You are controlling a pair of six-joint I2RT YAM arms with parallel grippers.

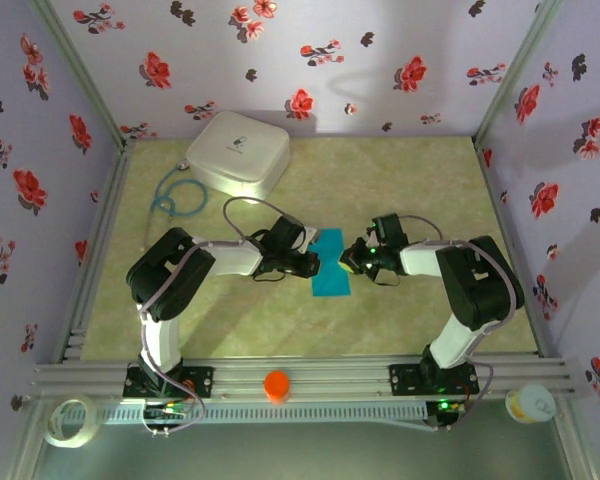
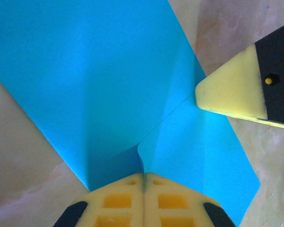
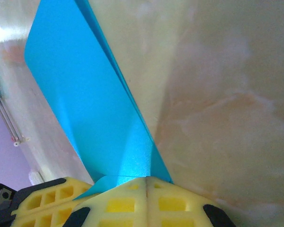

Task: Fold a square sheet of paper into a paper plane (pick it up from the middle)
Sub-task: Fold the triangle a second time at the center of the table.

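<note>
Evidently left claw (image 2: 143,182) and right claw (image 3: 146,184) each pinch the thin turquoise-blue square paper sheet (image 2: 109,71) from opposite sides, likely to fold it.

Smooth, faintly glossy paper sheet (image 1: 330,265) on polished marbled tabletop (image 1: 410,190).

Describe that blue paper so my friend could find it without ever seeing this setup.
On the pale green table, look to the middle, nearer than the white rounded box. There the left gripper and the right gripper, both shut, meet at the sheet of paper. It is thin, plain and bright turquoise-blue, unlike the bulky white box.
</note>
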